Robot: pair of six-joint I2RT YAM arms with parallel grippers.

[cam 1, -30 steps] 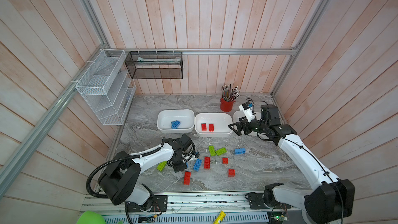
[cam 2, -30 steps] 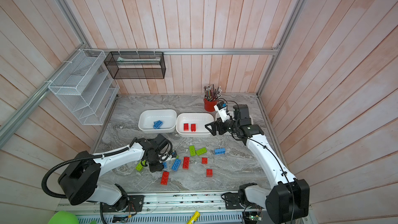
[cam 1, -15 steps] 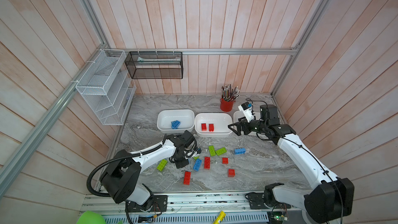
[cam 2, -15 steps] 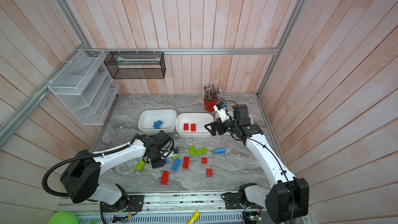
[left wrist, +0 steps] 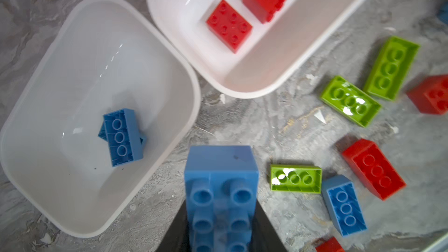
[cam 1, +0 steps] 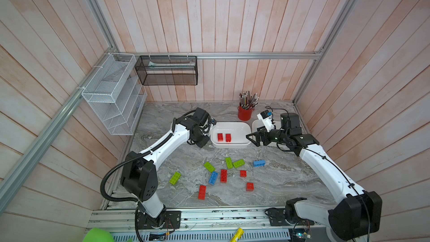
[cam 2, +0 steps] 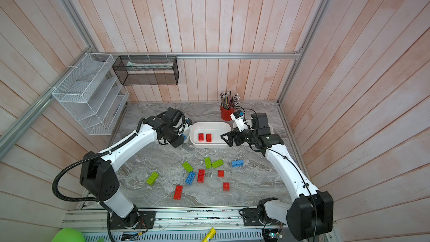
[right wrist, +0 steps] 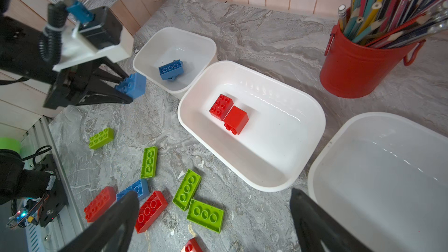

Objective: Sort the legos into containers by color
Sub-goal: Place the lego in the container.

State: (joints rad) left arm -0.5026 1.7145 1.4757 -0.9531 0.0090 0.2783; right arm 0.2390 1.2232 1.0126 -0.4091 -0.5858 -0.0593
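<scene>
The left gripper (right wrist: 128, 88) has its two black fingers squeezed tight on one end of a blue brick (left wrist: 220, 180), and most of the brick pokes out past the fingertips. A bump could make it tip or slide out. The brick hangs above bare counter (left wrist: 242, 122), just outside the rim of the blue-brick tub (left wrist: 60, 73), not over the inside yet. If the fingers let go here, it would land on the counter and maybe bounce away. If the arm goes across too low, the brick could knock the rim and shove the tub, which sits right against the red-brick tub (right wrist: 271, 141). It looks like two blue bricks (left wrist: 121, 136) lie piled inside, so a drop right on them might hop out again.

The red-brick tub holds two red bricks (right wrist: 228, 112); the blue one must not go in there. The empty tub (right wrist: 388, 170) is last in the row, nearest the right edge of the counter. The right gripper (cam 1: 253, 138) hangs by the red-brick tub with its fingers spread wide and nothing in them. The two arms are close here and could bump if both move at once. About ten loose bricks (cam 1: 223, 175), green, red and blue, lie in the middle of the counter toward the front edge
</scene>
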